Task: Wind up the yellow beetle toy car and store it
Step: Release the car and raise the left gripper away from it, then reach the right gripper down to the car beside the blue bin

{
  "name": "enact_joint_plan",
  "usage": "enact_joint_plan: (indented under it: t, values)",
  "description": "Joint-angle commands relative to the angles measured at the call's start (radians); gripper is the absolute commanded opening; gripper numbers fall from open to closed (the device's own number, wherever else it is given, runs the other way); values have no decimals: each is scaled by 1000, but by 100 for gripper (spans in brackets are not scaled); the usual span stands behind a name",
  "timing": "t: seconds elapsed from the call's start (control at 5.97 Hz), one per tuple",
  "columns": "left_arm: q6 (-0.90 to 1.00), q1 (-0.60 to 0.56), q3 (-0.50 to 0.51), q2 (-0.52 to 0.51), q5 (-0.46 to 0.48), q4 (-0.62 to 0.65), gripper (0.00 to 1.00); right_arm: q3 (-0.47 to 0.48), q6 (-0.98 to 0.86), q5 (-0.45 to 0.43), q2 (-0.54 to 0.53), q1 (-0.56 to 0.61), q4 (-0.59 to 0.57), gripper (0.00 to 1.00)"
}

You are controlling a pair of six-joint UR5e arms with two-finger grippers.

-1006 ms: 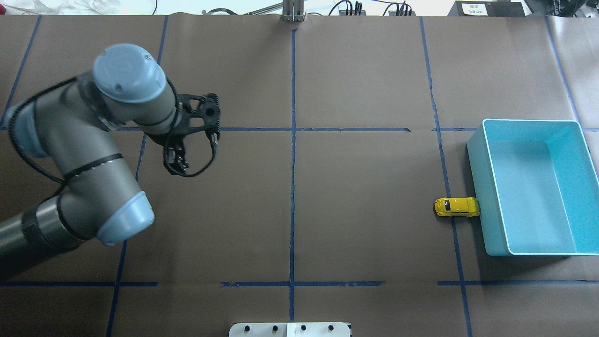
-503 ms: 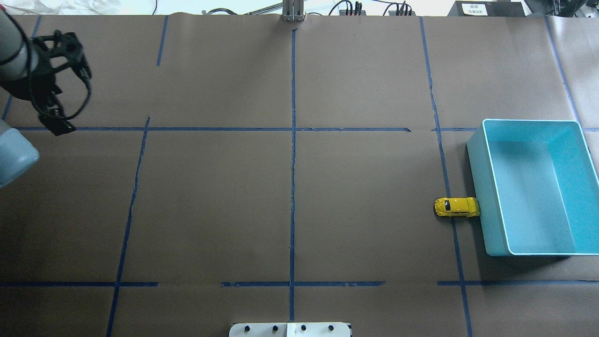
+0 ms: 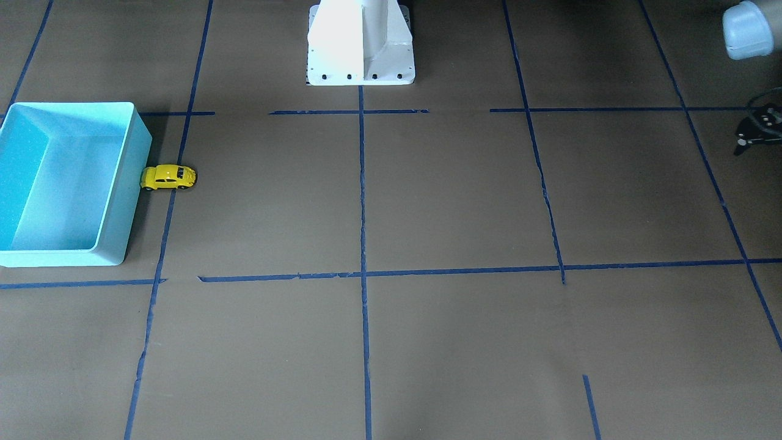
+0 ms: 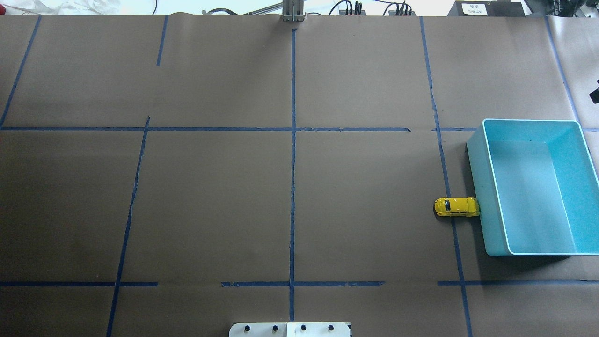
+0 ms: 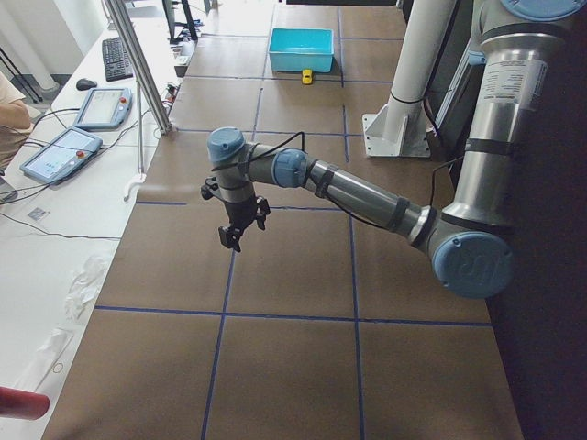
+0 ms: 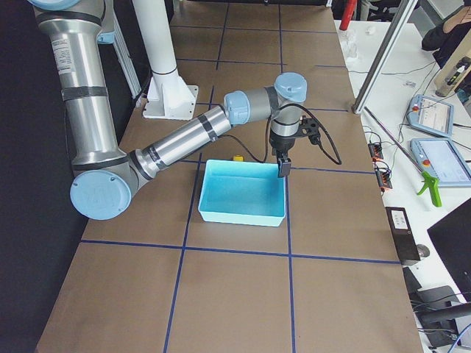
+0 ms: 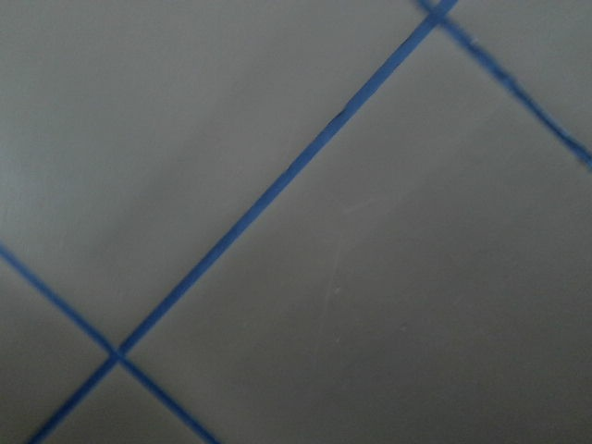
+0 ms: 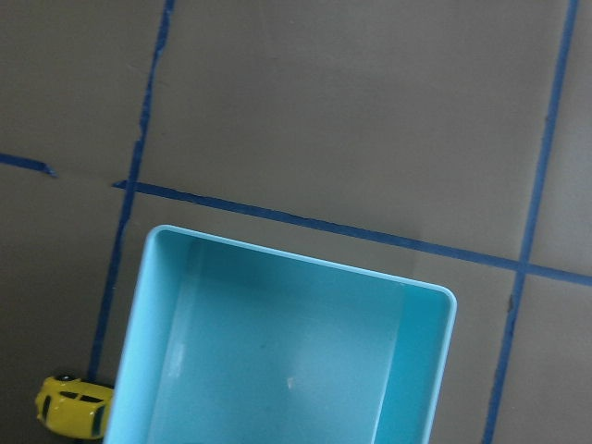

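The yellow beetle toy car [image 4: 457, 207] stands on the brown table with one end against the outer wall of the turquoise bin [image 4: 473, 154]. It also shows in the front view [image 3: 168, 176] and the right wrist view [image 8: 74, 405]. The bin [image 8: 277, 351] is empty. My left gripper [image 3: 757, 131] hangs far from the car at the table's other end [image 5: 229, 236]. My right gripper [image 6: 282, 170] hovers above the bin's far side, and only a black tip of it [image 4: 594, 93] shows overhead. The left gripper is open, but I cannot tell whether the right one is open or shut.
The white base plate [image 4: 290, 329] sits at the near middle edge of the table. Blue tape lines [image 4: 292, 154] divide the brown paper. Operator consoles [image 6: 441, 158] lie beyond the table's far edge.
My left arm has swung left and out of the overhead view. A black tip of my right gripper has come in at the right edge. The car and bin have not moved.
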Motion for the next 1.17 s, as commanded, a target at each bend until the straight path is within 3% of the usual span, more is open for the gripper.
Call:
enact_joint_plan:
  t: [0.0,0.17,0.34,0.67,0.84,1.01]
  values:
    - [0,-192,186,10,-66,0,100,77,-7,43,66,-111,-1,100]
    - [-17,-231,194,12,-187,0,100,92,-15,-13,99,-241,96,100]
    - [-213,-231,193,26,-195,-10,100,108,-13,-120,105,-365,164,100]
    - [-255,-231,181,29,-188,-14,100,149,-57,-248,101,-603,203,100]
    - [-254,-231,178,27,-186,-15,100,145,-146,-350,79,-701,297,100]
    - [-254,-228,175,17,-183,-17,100,131,-279,-389,44,-766,339,100]
